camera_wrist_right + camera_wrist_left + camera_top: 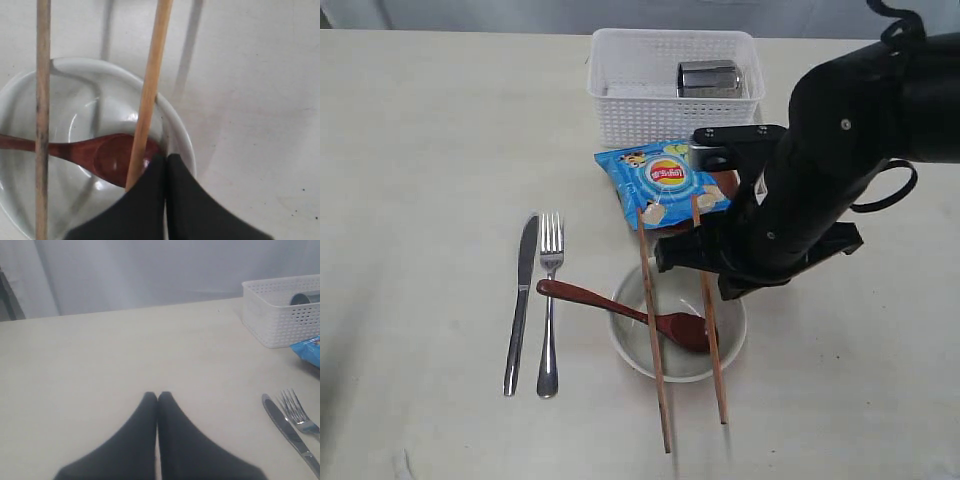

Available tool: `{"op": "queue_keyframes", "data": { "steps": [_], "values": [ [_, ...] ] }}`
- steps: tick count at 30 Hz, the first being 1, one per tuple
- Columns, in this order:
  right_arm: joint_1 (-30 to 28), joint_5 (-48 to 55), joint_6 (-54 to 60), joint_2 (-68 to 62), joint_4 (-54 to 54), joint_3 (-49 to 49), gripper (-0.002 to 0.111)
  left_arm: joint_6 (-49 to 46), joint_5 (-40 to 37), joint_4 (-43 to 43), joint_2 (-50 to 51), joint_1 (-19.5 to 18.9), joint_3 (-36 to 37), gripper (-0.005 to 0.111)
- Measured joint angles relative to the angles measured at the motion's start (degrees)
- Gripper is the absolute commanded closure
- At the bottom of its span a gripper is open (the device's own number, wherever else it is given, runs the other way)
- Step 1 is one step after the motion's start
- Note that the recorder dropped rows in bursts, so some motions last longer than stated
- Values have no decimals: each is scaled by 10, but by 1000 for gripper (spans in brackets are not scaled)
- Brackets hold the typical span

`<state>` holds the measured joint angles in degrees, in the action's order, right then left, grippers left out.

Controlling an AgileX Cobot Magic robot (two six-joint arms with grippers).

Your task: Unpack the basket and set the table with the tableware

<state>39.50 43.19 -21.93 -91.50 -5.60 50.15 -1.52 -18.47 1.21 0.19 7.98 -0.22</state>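
One piece of tableware is not yet unpacked: the steel cup [708,79] lies on its side in the basket [620,115] at the far side of the table [420,150], its long axis along the basket's longer side. Both pairs of jaws are closed tip to tip on nothing; the right gripper [166,157], just over the bowl [182,137] rim, is nearer the cup, which lies beyond it past the chip bag [665,180], while the left gripper [158,395] hangs over bare table well apart. Only the bag bears a mark, a red-and-yellow round logo whose lettering is too small to read.
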Motion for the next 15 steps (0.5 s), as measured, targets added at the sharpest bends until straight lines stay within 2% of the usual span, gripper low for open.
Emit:
{"op": "queue_keyframes", "data": {
  "steps": [15],
  "values": [
    [29, -26, 5, -39, -7, -2, 109, 0, 0, 0, 0, 0, 0, 107]
  ]
}}
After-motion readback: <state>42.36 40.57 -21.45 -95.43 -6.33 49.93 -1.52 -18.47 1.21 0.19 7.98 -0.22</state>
